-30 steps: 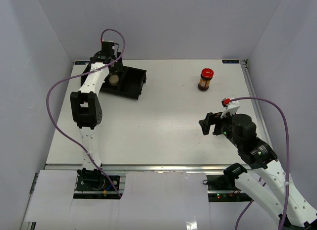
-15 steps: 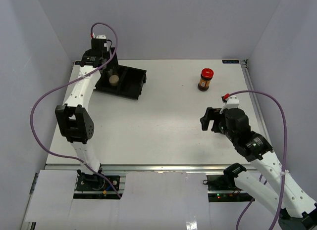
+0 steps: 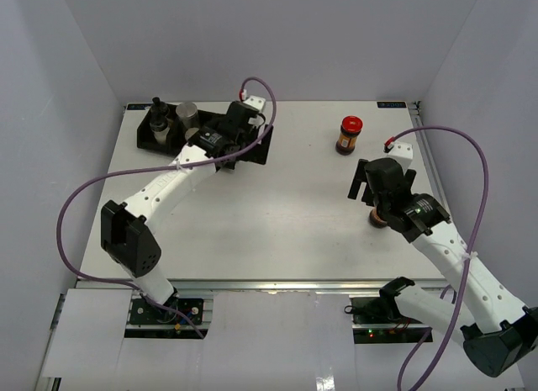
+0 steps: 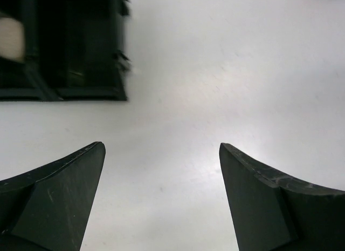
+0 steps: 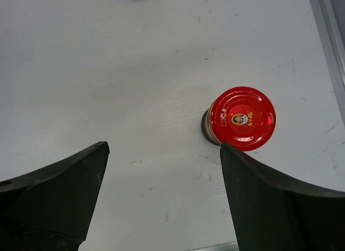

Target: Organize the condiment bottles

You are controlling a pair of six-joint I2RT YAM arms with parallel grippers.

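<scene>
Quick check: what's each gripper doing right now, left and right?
Left gripper: open, holding nothing.
Right gripper: open, holding nothing; a red-lidded jar stands close by, not gripped.

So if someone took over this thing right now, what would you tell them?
Left gripper: jaws open, empty, over the white table beside the black compartmented tray.
Right gripper: jaws open, empty, above one dark-brown jar with red lid.
Done: clear shaker with black top and clear jar with silver lid sit in the tray.
To do: that jar and the second red-lidded jar, farther back, stand outside the tray.
</scene>
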